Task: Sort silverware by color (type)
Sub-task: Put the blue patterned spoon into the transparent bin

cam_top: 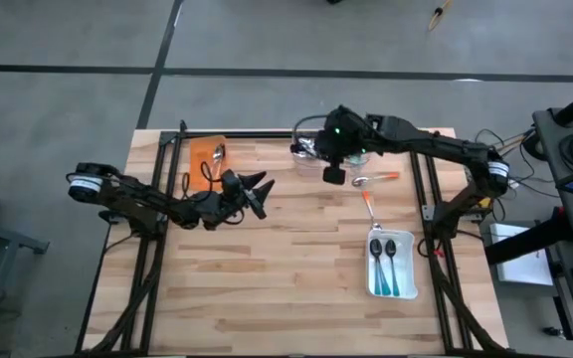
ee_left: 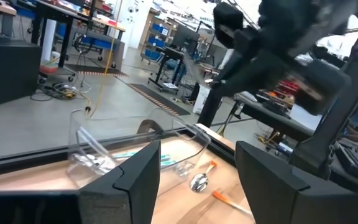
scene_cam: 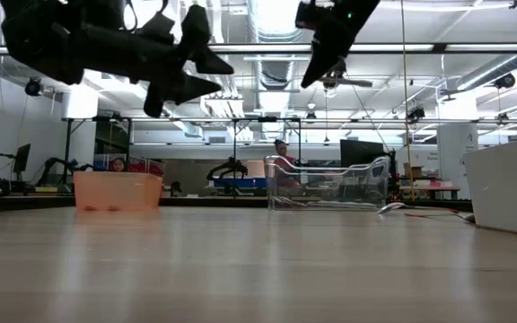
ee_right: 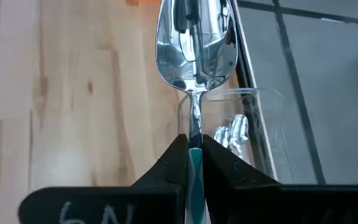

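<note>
A small spoon with a shiny metal bowl and teal handle [ee_right: 195, 74] is pinched by the handle between the closed right gripper [ee_right: 194, 155], above the clear plastic tray [cam_top: 311, 149] at the table's far edge. Only the right wrist view shows this spoon clearly. The left gripper [cam_top: 257, 191] hovers partly open, empty, beside the orange tray [cam_top: 204, 159].

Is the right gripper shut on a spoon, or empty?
Shut on a spoon: the right gripper pinches the teal-handled spoon by its handle.
</note>
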You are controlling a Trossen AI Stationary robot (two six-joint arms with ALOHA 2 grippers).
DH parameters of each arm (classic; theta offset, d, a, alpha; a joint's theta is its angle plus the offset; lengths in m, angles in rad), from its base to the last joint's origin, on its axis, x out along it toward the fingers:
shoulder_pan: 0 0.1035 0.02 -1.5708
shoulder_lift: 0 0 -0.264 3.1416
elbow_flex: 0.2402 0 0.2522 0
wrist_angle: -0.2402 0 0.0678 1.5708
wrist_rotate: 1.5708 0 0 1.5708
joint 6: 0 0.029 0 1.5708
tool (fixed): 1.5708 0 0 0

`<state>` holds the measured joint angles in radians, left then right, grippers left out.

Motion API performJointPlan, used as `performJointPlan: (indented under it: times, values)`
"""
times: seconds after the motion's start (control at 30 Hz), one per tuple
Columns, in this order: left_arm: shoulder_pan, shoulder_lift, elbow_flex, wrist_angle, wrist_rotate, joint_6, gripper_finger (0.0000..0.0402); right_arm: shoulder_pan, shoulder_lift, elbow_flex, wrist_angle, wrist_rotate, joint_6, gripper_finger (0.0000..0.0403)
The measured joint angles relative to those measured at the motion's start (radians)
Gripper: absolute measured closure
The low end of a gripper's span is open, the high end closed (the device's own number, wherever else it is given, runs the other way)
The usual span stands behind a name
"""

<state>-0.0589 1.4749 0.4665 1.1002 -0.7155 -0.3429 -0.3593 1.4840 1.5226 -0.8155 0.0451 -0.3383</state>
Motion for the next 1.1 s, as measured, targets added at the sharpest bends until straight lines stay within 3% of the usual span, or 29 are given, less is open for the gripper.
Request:
performJointPlan:
  times: [0.17, 0.47, 0.73, 1.1]
  values:
    - [0.0, -0.046, -0.048, 0.0, 0.0, -0.001, 0.0213, -0.075, 0.069, 0.005, 0.001, -0.072, -0.15, 0.0388]
    - [0.0, -0.075, -0.076, -0.001, 0.0, -0.006, 0.0213, -0.225, 0.202, 0.006, -0.021, -0.08, -0.334, 0.0388]
    - [0.0, -0.071, -0.076, -0.001, 0.0, -0.006, 0.0213, -0.322, 0.293, 0.006, -0.05, -0.186, -0.34, 0.0388]
    - [0.0, -0.071, -0.076, -0.001, 0.0, -0.006, 0.0213, -0.344, 0.371, 0.006, -0.039, -0.269, -0.331, 0.0388]
